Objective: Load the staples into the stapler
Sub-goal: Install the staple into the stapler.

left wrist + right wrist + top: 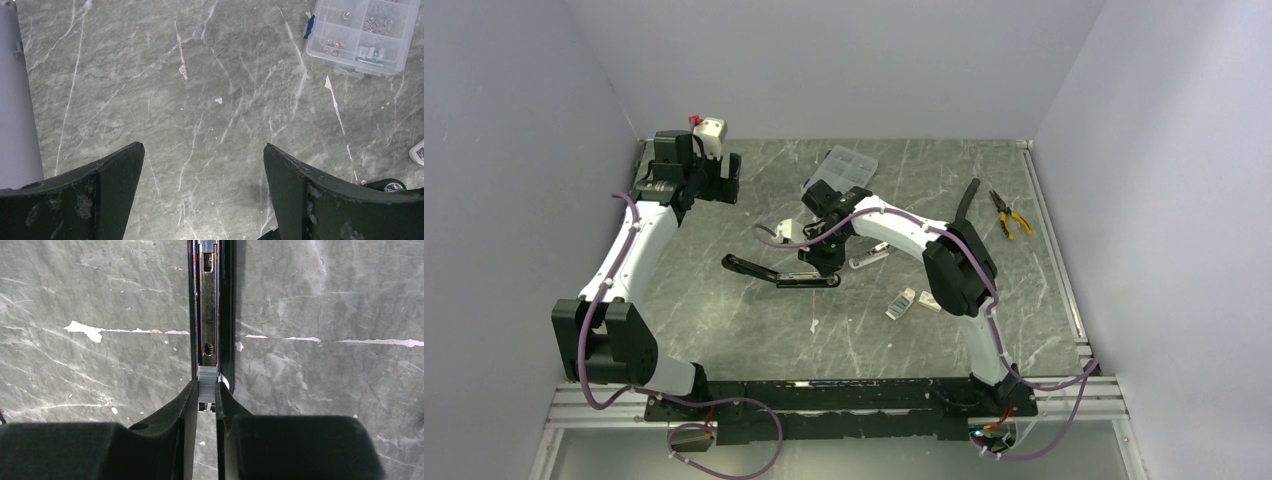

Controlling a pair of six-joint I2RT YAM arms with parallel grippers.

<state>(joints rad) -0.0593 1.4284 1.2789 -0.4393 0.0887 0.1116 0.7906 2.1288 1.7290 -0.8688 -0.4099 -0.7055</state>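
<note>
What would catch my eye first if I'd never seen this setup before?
Probably the right arm's fingers pinching a small silvery strip of staples at the end of the open channel of the black stapler, mid-table. Next, the left arm's fingers, spread wide above the tabletop at the far left, with a clear compartment case nearby.

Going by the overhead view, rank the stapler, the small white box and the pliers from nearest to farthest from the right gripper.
1. Stapler: directly under the right gripper, which holds staples over it.
2. Small white box: to its right, nearer the arm bases.
3. Pliers: far right, by the table edge.
</note>
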